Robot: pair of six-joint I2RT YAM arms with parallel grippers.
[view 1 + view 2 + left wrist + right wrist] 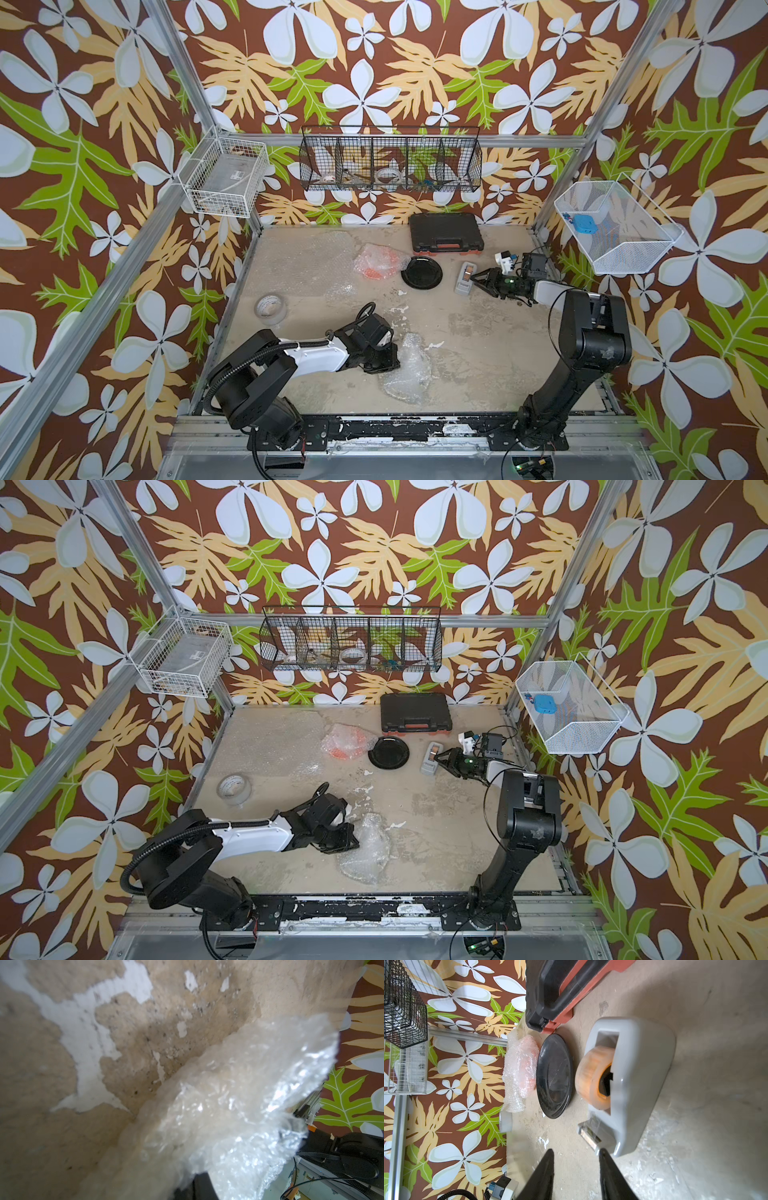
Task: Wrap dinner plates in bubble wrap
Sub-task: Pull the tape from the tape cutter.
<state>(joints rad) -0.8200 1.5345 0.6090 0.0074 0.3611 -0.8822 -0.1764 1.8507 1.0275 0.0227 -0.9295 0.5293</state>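
Tape dispenser [633, 1076] points its cutter end at my right hand [576, 1150], parted just beside it; my left hand [384, 359] clamps bubble wrap [239, 1105].

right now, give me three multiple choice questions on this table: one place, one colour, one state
1. Where does the bare round black plate lie?
A) between the bubble-wrapped plate and the grey plastic tape dispenser
B) inside the black wire basket
C) on the black tool case

2. What colour shows through that plate's clear bubble wrap?
A) blue
B) orange
C) green

3. How do the right arm's fingers stand?
A) shut on the black plate
B) shut on the dispenser
C) apart, holding nothing

Answers: 1 A, both top views show it flanked by them; 2 B, orange patches show through; 3 C, a clear gap shows between them.
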